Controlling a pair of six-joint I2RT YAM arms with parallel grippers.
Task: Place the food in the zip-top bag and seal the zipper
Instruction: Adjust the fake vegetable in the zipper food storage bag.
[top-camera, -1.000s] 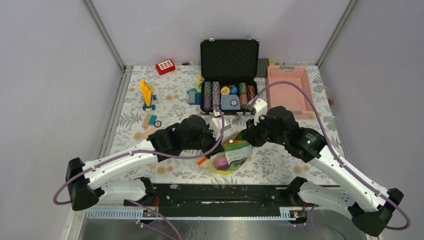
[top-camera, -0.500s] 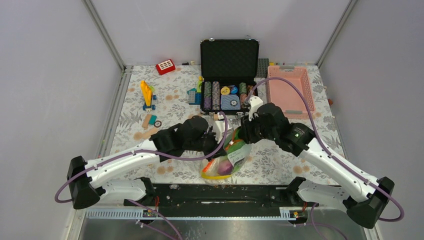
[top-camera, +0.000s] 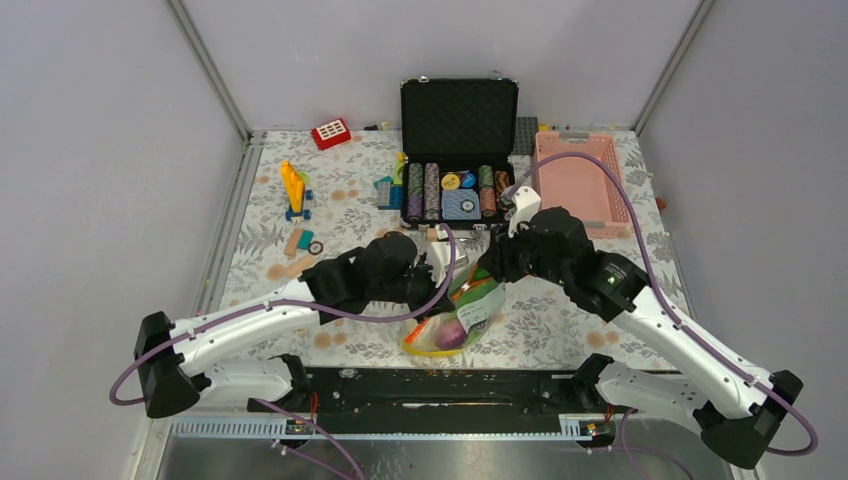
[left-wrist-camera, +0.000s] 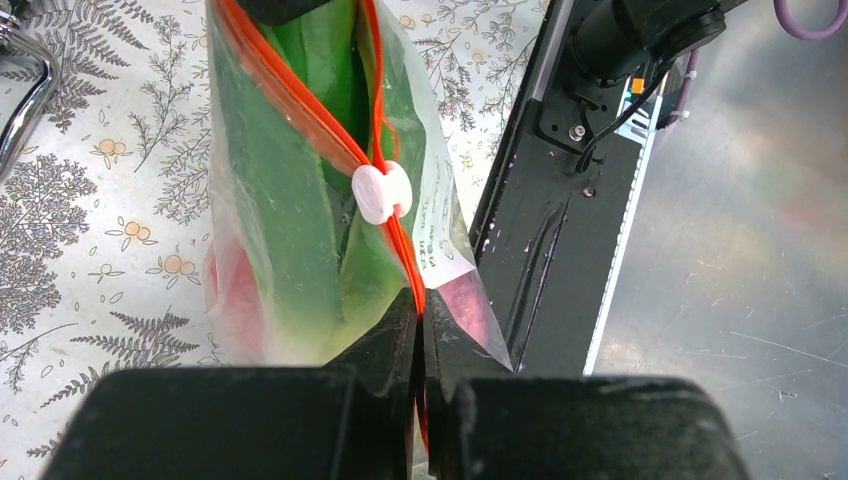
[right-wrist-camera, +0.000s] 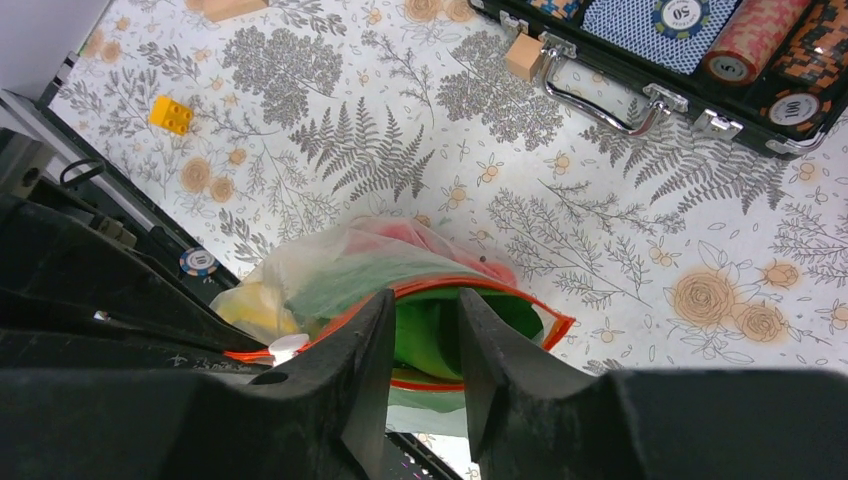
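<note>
Bag (left-wrist-camera: 445, 250): clear, tinted by what's inside. Zipper (left-wrist-camera: 300, 105): orange-red. Slider (left-wrist-camera: 381, 192): white.

Food (left-wrist-camera: 270, 200): mostly green from my left wrist, with a red-pink patch low down. From above, a purple ball (top-camera: 452, 333) and a yellow banana (top-camera: 422, 347).

Cloth (right-wrist-camera: 620, 250): white with a grey fern print and tan-orange roses.

Case (top-camera: 459, 115): black. Chips (top-camera: 432, 190): striped stacks in purple, green and brown-orange. Basket (top-camera: 575, 185): pink. Block (top-camera: 331, 133): red with white squares. Small block (right-wrist-camera: 171, 114): yellow.

My left gripper (left-wrist-camera: 420, 325) and right gripper (right-wrist-camera: 425, 300): black. My arms (top-camera: 240, 325): white with black joints. Cables (top-camera: 590, 165): purple.
</note>
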